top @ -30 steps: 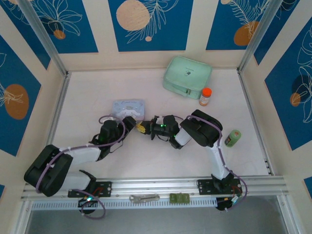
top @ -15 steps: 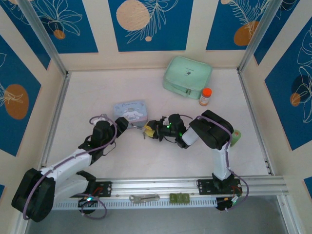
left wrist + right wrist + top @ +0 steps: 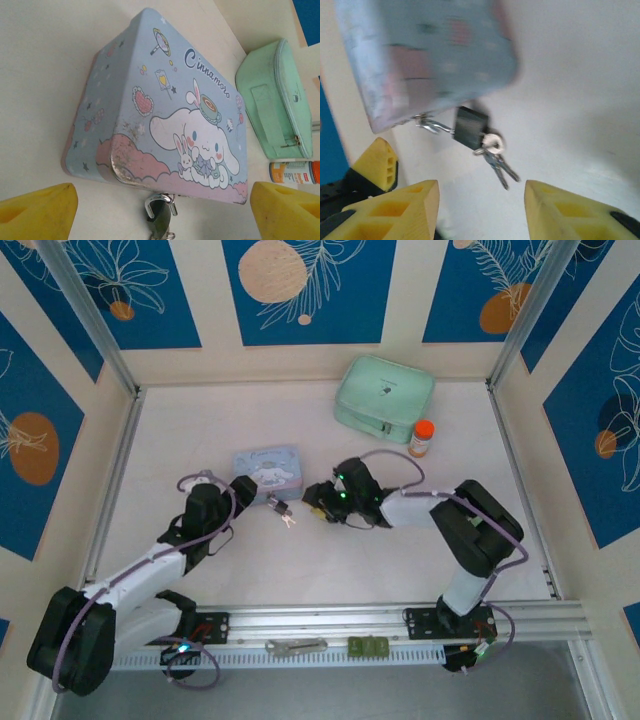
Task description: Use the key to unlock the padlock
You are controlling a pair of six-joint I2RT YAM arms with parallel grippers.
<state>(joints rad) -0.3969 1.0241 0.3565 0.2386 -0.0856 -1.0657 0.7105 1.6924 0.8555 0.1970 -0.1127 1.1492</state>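
The small dark padlock lies on the table at the front edge of the pale blue tin, its shackle hooked through the tin's clasp. A key with a round head sits at the padlock's bottom, and two more silvery keys fan out from its ring. My left gripper is open just left of the padlock, with its yellow fingertips wide apart. My right gripper is open just right of the keys, and its fingers hold nothing.
A mint green case and an orange-capped bottle stand at the back right. A silver wrench-like tool and a green block rest on the front rail. Patterned walls enclose the table on three sides.
Both grippers were together at the padlock and key. The right one has let go and they have drawn apart, leaving the padlock and keys lying on the table. The right arm's elbow has swung right.
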